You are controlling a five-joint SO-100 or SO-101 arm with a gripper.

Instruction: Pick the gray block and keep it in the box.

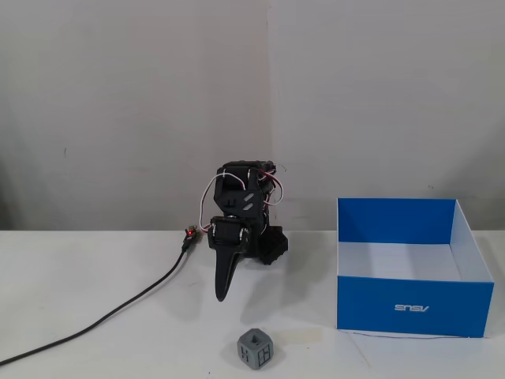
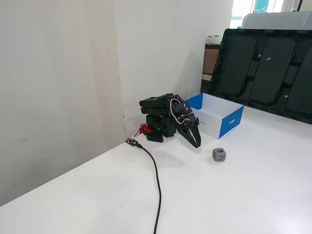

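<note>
Gray block (image 1: 256,350): rests alone on the white table (image 1: 118,347), near its front edge in a fixed view, apart from the box (image 1: 414,306), which stands open-topped at right. Pincer (image 1: 221,296): together, empty, pointing down, behind the block; black cable (image 1: 102,320) trails left.
</note>
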